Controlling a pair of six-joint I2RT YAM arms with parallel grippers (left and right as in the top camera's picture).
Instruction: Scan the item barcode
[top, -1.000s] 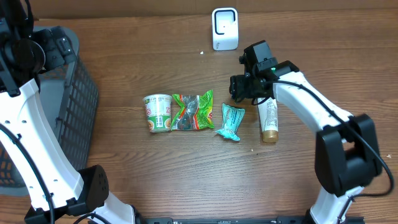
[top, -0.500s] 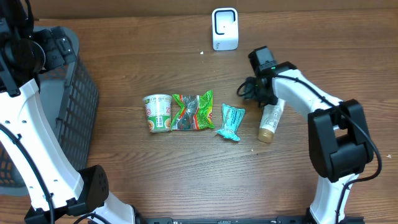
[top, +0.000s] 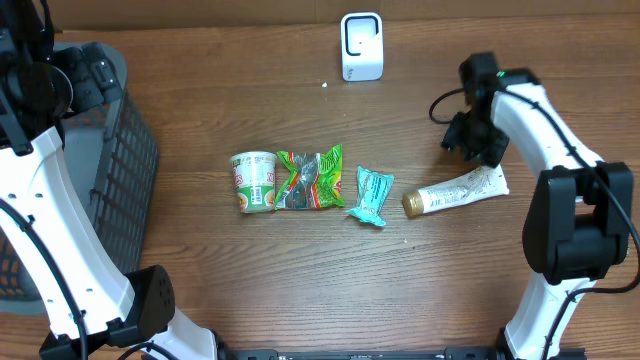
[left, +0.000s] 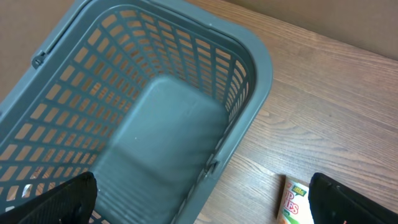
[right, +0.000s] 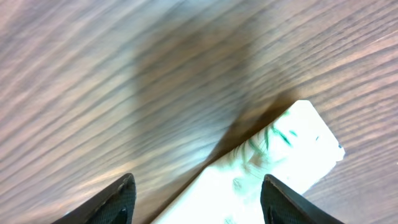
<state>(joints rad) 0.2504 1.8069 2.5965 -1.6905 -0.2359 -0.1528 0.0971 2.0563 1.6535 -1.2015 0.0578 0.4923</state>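
Note:
The item is a white tube (top: 462, 188) with a gold cap, lying almost level on the table at the right. In the right wrist view its flat crimped end (right: 283, 155) shows bright and blurred. My right gripper (top: 472, 150) (right: 198, 202) stands over that end. Its jaws are apart with the tube running between them, and a strip of shadow shows beside the left finger (right: 121, 199). The white scanner (top: 361, 46) stands at the table's back. My left gripper (left: 202, 199) hangs wide open over the grey basket (left: 261, 68), holding nothing.
A cup of noodles (top: 254, 181), a green packet (top: 310, 178) and a teal packet (top: 371, 196) lie in a row mid-table, left of the tube's cap. The grey basket (top: 135, 150) fills the left side. The cup's edge (left: 297, 200) shows next to the basket.
My right gripper moved right, and the tube swung with it from nearly upright in the view to almost level, its cap staying near the teal packet. The left arm has not moved.

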